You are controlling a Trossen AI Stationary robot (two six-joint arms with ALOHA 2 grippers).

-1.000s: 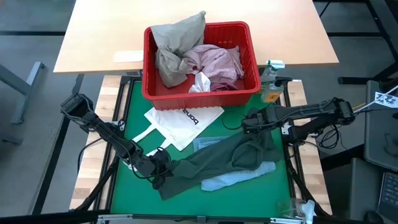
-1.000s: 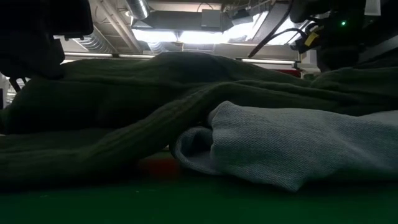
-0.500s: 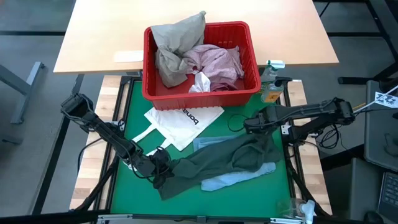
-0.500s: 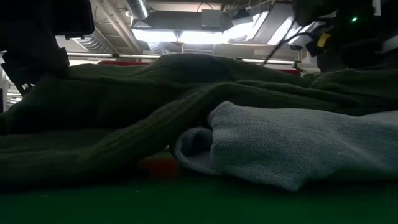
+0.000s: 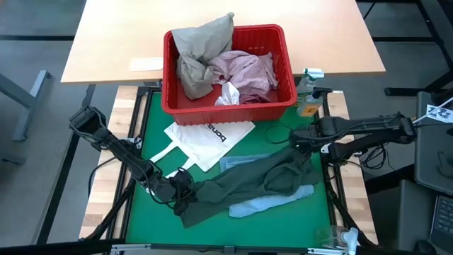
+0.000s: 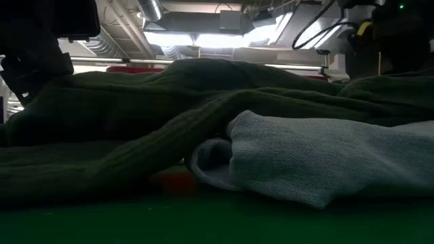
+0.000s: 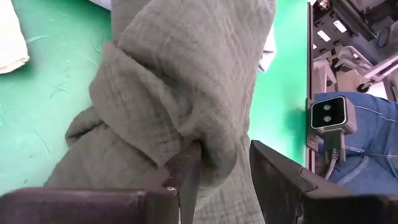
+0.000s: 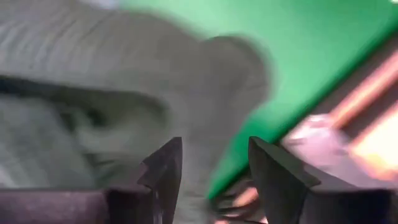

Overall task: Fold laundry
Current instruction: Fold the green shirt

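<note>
A dark grey-green garment (image 5: 248,180) lies crumpled across the green mat, partly on top of a light blue piece (image 5: 272,202) (image 6: 325,156). My left gripper (image 5: 185,190) (image 7: 224,165) sits low at the garment's left end, open, with a bunched fold between its fingers. My right gripper (image 5: 303,142) (image 8: 211,168) hangs open above the garment's right end, pointing down; its wrist view is blurred and shows nothing between the fingers. More laundry, beige, pink and white, fills the red basket (image 5: 282,35). My left gripper stands open around a bunched fold (image 7: 214,146) at the garment's left end, coming at it slanting down from the table's left. The fold lies against the inner side of one finger (image 7: 189,171); the other finger (image 7: 273,180) stands apart. The garment rests on the mat.
A white tote bag (image 5: 205,142) with black lettering lies flat between the basket and the garment. A spray bottle (image 5: 308,95) stands at the mat's far right corner. A person's jeans show beyond the near edge in the left wrist view. Bare green mat lies at the near left.
My right gripper has gone toward the table's right edge, off the garment's right end. The garment and my left gripper have stayed where they were.
</note>
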